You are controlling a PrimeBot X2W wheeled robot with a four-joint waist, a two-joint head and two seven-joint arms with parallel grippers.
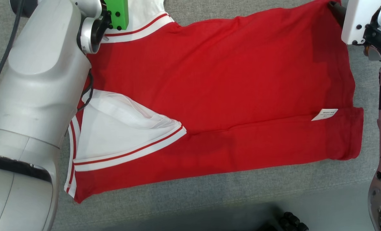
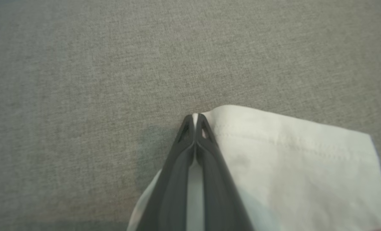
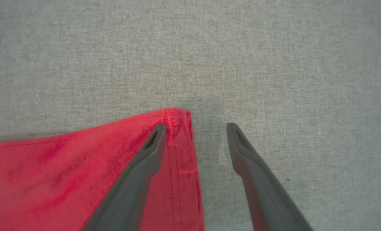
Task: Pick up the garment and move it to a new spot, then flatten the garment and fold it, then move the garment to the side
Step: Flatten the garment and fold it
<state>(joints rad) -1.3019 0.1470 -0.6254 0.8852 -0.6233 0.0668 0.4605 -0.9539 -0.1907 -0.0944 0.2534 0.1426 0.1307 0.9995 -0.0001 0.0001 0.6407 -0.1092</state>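
The garment (image 1: 228, 80) is a red shirt with white, red-striped sleeves, spread flat on the grey cloth surface (image 1: 209, 189). One white sleeve (image 1: 113, 131) lies folded over its near left part. In the left wrist view my left gripper (image 2: 195, 117) is shut on the garment's other white sleeve (image 2: 289, 166), and a sliver of white cloth shows between the tips. My right gripper (image 3: 196, 128) stands open at the garment's far right corner (image 3: 177, 118). Its left finger (image 3: 152, 144) lies over the red hem and its right finger (image 3: 241, 144) over the bare surface.
A small white label (image 1: 324, 114) sticks out near the garment's right hem. The surface's near edge runs along the bottom of the head view, with floor and a dark wheel (image 1: 293, 221) below it. My pale left forearm (image 1: 33, 96) covers the garment's left end.
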